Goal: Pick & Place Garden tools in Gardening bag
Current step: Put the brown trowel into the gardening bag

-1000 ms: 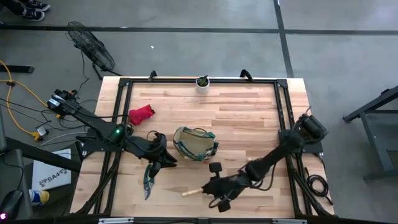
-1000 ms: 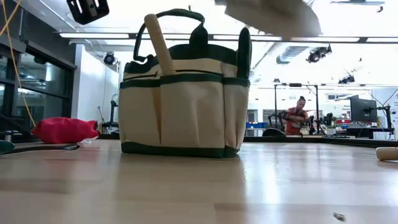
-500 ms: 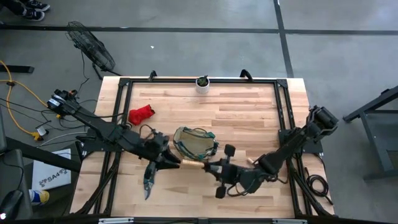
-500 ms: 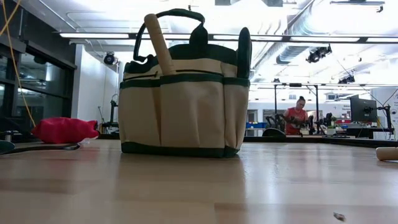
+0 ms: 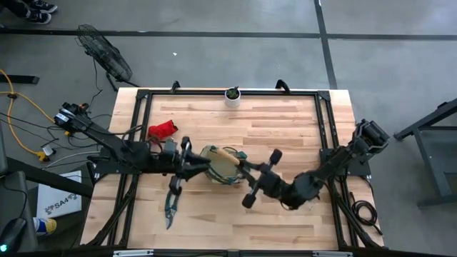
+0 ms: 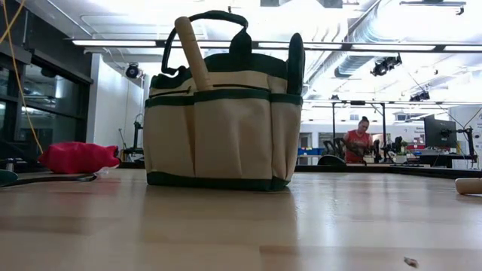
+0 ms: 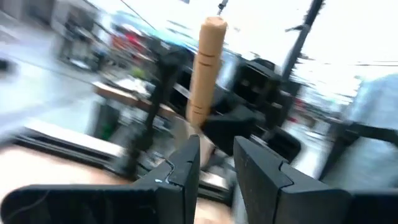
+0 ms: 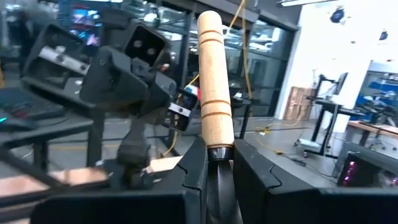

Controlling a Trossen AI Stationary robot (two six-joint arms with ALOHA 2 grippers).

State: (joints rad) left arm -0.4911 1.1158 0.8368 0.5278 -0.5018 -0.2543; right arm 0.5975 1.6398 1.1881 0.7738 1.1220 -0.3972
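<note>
The right gripper (image 8: pixel 217 163) pinches a stiff, light wooden-handled tool (image 8: pixel 215 81) at its metal neck; the left gripper (image 7: pixel 214 165) fingers stand apart, empty.

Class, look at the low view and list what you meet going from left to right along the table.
Red item → gardening bag with a wooden handle sticking out of it → person in the room behind → end of a wooden handle at the right edge.

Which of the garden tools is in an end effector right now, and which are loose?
The wooden-handled tool, clamped in the right end effector over the gardening bag. The pruning shears and the red item lie loose on the table.
</note>
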